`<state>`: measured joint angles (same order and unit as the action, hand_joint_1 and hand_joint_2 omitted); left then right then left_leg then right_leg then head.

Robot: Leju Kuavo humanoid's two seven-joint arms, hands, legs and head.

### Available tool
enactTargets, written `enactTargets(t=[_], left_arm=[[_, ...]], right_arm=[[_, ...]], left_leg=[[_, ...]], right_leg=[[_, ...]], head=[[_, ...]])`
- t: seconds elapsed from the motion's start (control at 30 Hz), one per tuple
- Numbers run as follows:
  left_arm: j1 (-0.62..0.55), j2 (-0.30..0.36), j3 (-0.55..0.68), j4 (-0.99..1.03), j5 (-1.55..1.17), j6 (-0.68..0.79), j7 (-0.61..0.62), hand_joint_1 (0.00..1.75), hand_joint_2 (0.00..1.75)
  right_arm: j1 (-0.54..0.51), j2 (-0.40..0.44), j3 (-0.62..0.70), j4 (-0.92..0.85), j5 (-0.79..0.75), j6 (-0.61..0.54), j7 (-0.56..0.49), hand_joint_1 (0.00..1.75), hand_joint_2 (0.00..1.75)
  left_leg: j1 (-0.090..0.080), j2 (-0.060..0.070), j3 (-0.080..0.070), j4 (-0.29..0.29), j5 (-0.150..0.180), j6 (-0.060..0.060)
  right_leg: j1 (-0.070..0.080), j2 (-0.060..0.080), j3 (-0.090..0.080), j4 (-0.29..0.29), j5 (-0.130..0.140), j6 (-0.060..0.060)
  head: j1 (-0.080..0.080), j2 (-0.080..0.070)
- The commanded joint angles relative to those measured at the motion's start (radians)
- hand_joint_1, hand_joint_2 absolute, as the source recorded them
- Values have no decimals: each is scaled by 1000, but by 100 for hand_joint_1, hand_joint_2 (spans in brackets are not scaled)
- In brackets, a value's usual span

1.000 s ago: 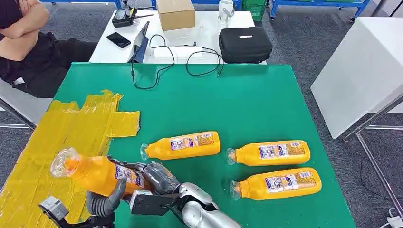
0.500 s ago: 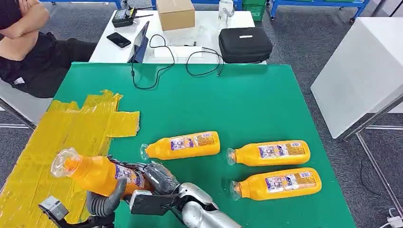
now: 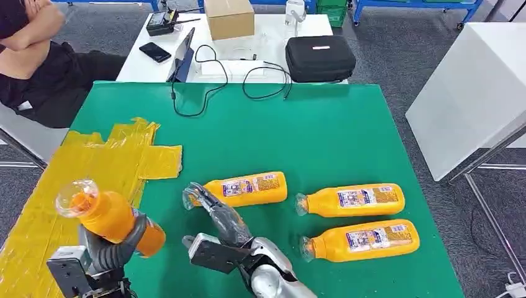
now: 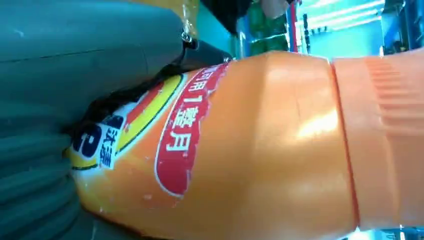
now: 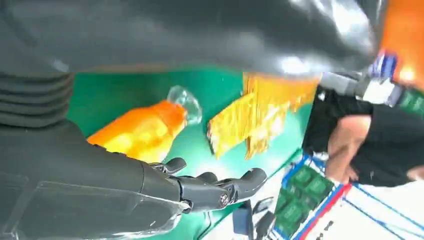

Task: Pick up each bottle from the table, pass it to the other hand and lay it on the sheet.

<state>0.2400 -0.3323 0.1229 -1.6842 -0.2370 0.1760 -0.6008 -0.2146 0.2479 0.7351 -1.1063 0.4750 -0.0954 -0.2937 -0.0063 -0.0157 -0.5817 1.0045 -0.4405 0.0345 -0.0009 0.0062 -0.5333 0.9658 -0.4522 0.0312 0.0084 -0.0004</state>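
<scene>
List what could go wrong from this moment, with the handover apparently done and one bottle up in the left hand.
1. The left hand grips the held bottle low on its body, cap end tilted up; it could tip or slip before reaching the yellow sheet.
2. The open right hand has fingers well above the nearest lying bottle; a careless move down could roll it.
3. The held bottle is above the sheet's edge, so an early release might land it partly on the green table.

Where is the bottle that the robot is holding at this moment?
In the head view the held bottle is low on the left, gripped by the left hand above the edge of the yellow sheet, left of the right hand.
</scene>
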Motion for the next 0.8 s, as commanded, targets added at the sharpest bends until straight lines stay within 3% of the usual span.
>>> enactTargets(t=[0.03, 0.23, 0.27, 0.37, 0.4, 0.43, 0.5, 0.53, 0.57, 0.6, 0.63, 0.67, 0.73, 0.77, 0.8], left_arm=[[-61, 63, 179, 22, -328, 298, 0, 175, 175], [-66, 91, 181, 53, -542, 450, -6, 175, 175], [-72, 97, 175, 73, -713, 522, 24, 175, 175], [-134, 29, 316, 38, -1092, 522, 12, 175, 175], [-149, 43, 334, 21, -1236, 522, 28, 175, 175], [-119, 161, 254, 52, -1334, 522, 174, 175, 175], [-87, 373, 175, 120, -1334, 522, 305, 175, 175], [-94, 555, 1, 197, -1334, 522, 521, 175, 175], [-160, 707, -270, 285, -1334, 522, 808, 175, 175], [-232, 766, -396, 343, -1334, 522, 934, 175, 175], [-307, 844, -685, 374, -1334, 522, 1189, 175, 175], [-374, 853, -837, 439, -1334, 522, 1299, 175, 175], [-436, 874, -911, 505, -1334, 522, 1299, 175, 175], [-393, 869, -824, 500, -1334, 522, 1205, 175, 175], [-486, 833, -989, 609, -1334, 522, 1299, 175, 175]], right_arm=[[-5, -78, -70, -99, 14, -1, 4, 0, 0], [-22, -98, -81, -104, 13, 5, 3, 0, 0], [-33, -103, -79, -100, 10, 5, 3, 0, 0], [-76, -115, -75, -76, -32, 24, -1, 0, 0], [-109, -123, -60, -56, -69, 62, -10, 0, 0], [-141, -131, -41, -38, -90, 75, -11, 0, 0], [-182, -145, -20, -28, -115, 85, -12, 0, 0], [-200, -159, -7, -34, -131, 90, -8, 0, 0], [-204, -169, -1, -44, -142, 92, -6, 0, 0], [-202, -176, 1, -48, -148, 93, -8, 0, 0], [-202, -179, 2, -58, -151, 98, -2, 0, 0], [-202, -186, 9, -63, -158, 103, -4, 0, 0], [-208, -193, 24, -64, -168, 105, -3, 0, 0], [-228, -192, 41, -38, -187, 108, -9, 0, 0], [-225, -202, 48, -55, -187, 104, -7, 0, 0]], left_leg=[[1, 0, 0, -1, 1, -2], [1, 0, 1, -1, 1, -1], [1, 1, 1, 0, 1, -1], [0, -1, 0, -1, 2, -1], [0, 0, 0, 0, 2, -1], [1, 2, -1, 1, 1, -2], [0, 2, 0, 0, 2, -1], [0, 6, 2, -2, 2, -3], [-1, 5, 1, -3, 3, -2], [0, 4, 2, -3, 4, -3], [1, -4, -1, -2, 5, -2], [2, -14, -3, -2, 8, -4], [2, -23, -3, 1, 11, -6], [2, -21, -4, 0, 11, -6], [2, -17, -4, -1, 11, -6]], right_leg=[[0, -1, 1, -1, 1, 0], [1, -2, 2, -1, 0, 0], [0, -1, 1, -1, 0, 0], [0, -2, 2, -1, 1, 0], [0, -2, 2, -1, 1, 0], [1, -1, 0, 1, 1, 0], [1, 0, 0, 0, 1, 0], [0, 4, 0, 0, 2, -2], [-1, 3, 1, 0, 2, -1], [0, 2, 1, 0, 2, -2], [1, -6, 0, 0, 2, -2], [1, -17, -1, 0, 2, -5], [1, -27, -11, 2, 0, -4], [1, -25, -15, 2, 1, -4], [1, -18, -16, 1, 2, -4]], head=[[0, 0], [0, 0], [0, 0], [0, 0], [0, 0], [0, 0], [0, 0], [0, 0], [0, 0], [1, 0], [1, 0], [0, 0], [0, 0], [-1, 0], [-1, 0]])
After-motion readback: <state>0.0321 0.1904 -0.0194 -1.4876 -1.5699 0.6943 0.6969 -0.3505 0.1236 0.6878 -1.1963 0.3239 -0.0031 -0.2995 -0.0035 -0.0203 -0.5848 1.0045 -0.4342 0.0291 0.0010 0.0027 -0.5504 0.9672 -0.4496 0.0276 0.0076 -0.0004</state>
